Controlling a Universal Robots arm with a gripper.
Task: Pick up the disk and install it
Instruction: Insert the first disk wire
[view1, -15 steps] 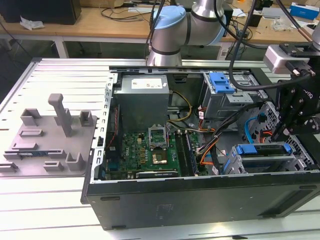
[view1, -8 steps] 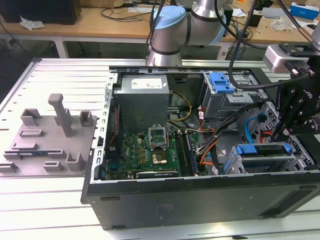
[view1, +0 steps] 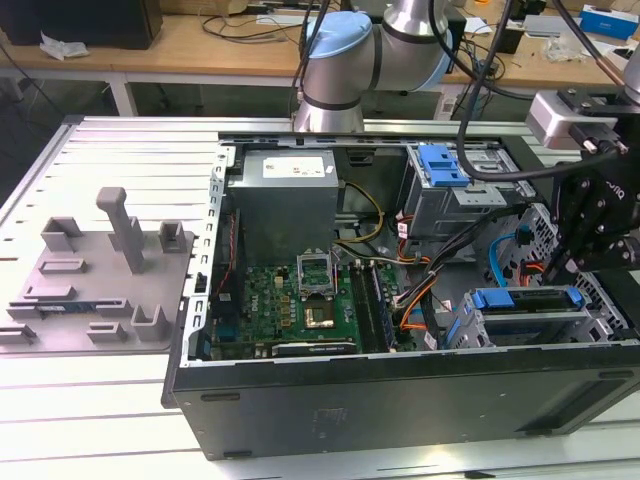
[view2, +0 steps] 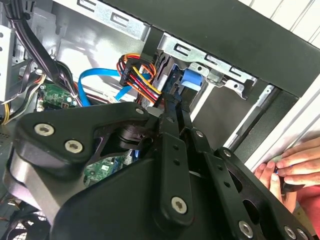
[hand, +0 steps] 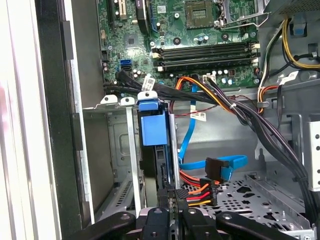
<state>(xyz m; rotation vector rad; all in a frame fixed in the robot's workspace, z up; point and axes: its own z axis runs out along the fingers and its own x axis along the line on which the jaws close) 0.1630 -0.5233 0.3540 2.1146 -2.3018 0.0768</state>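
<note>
The disk (view1: 525, 300) is seen at the lower right of the exterior view, a dark drive with bright blue carrier tabs seated in the drive cage (view1: 480, 330) at the front corner of the open computer case (view1: 400, 400). Its long axis is laid across the frame there, roughly parallel to the case's near wall. In the first wrist view the disk (hand: 152, 131) is shown end-on at centre frame, its blue carrier tab facing the camera and its body running straight down toward the bottom edge.

The gripper (hand: 170, 197) is found at the bottom centre of that view, directly in line with the disk's long axis, with the jaws drawn close together on the drive's near edge; the disk appears to be grasped, though actual contact is partly hidden by the orange and red power cable (hand: 197, 192). In the second wrist view the gripper (view2: 172, 107) is beside the disk's other blue tab (view2: 192, 80) in the upper middle of the frame.

In the exterior view the gripper (view1: 575, 255) is placed just above and to the right of the disk. A person's hand (view2: 287, 167) is rested outside the case at the right edge of the second wrist view.

A thin blue cable (hand: 185, 145) is looped just beside the cage, and the motherboard (view1: 300, 300) lies well apart at centre frame.
</note>
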